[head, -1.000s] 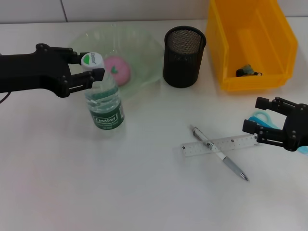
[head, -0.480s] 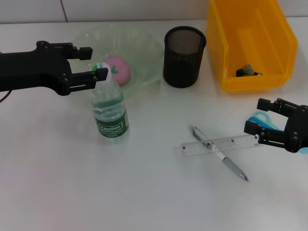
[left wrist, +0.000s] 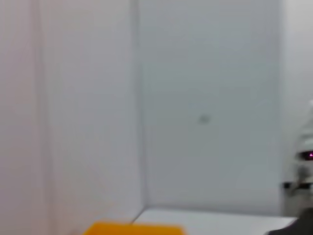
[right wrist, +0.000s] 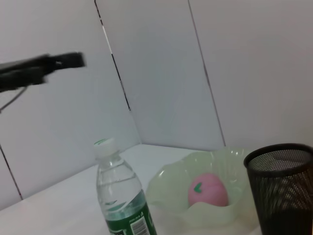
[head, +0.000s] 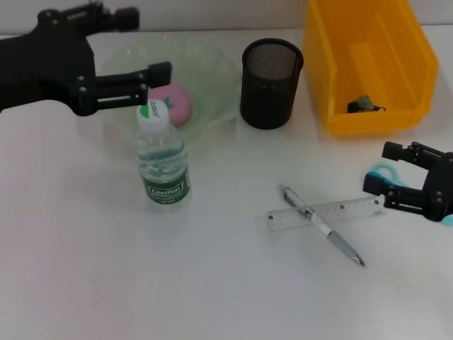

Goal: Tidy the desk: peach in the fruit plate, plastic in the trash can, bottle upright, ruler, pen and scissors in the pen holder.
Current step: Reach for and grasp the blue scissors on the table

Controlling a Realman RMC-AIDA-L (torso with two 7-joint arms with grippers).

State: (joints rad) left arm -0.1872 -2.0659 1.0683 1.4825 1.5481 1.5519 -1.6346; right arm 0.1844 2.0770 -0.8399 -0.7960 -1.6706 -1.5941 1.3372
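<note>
The clear water bottle [head: 163,164] with a green label stands upright on the table, free of any grip; it also shows in the right wrist view [right wrist: 122,196]. My left gripper [head: 149,42] is open and empty, raised above and behind the bottle. The pink peach [head: 175,103] lies in the pale green fruit plate [head: 212,78]. The clear ruler [head: 327,212] and the pen [head: 322,226] lie crossed on the table. My right gripper [head: 379,168] is open, just right of the ruler, over the blue scissors [head: 383,172], which are mostly hidden. A dark plastic scrap [head: 364,105] lies in the yellow bin [head: 333,67].
The black mesh pen holder [head: 271,83] stands between the plate and the yellow bin; it also shows in the right wrist view [right wrist: 283,188]. The left wrist view shows the wall and an edge of the yellow bin [left wrist: 133,228].
My left gripper has let go of the bottle's cap and risen up and back. The bottle has gone from tilted to upright, a little further right. The right arm has barely moved.
</note>
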